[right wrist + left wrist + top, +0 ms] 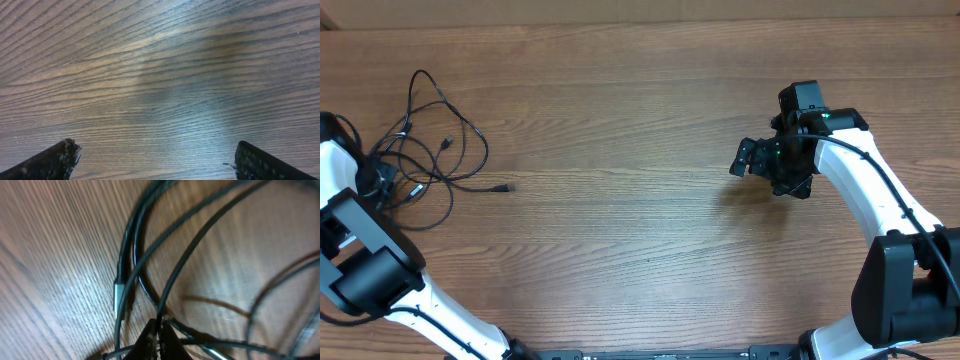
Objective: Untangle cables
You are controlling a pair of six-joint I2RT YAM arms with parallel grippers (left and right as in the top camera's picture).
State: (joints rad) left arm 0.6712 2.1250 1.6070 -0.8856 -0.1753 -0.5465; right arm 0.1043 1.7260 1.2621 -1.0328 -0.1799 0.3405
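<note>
The cables [448, 146] lie as a tangle of thin black cords on the wooden table at the far left, with one loose plug end [505, 187] pointing right. My left gripper [380, 186] sits at the tangle's left edge. In the left wrist view its fingers [160, 330] are pressed together on one black cord, with other cords [132, 245] looping over the wood and a silver plug [118, 297] close by. My right gripper [748, 158] is open and empty over bare wood at the right; its fingertips [155, 150] stand wide apart.
The wooden table [640, 220] fills the view. The right arm's white links [865, 190] run down the right side, and the left arm's base [370, 275] sits at the lower left.
</note>
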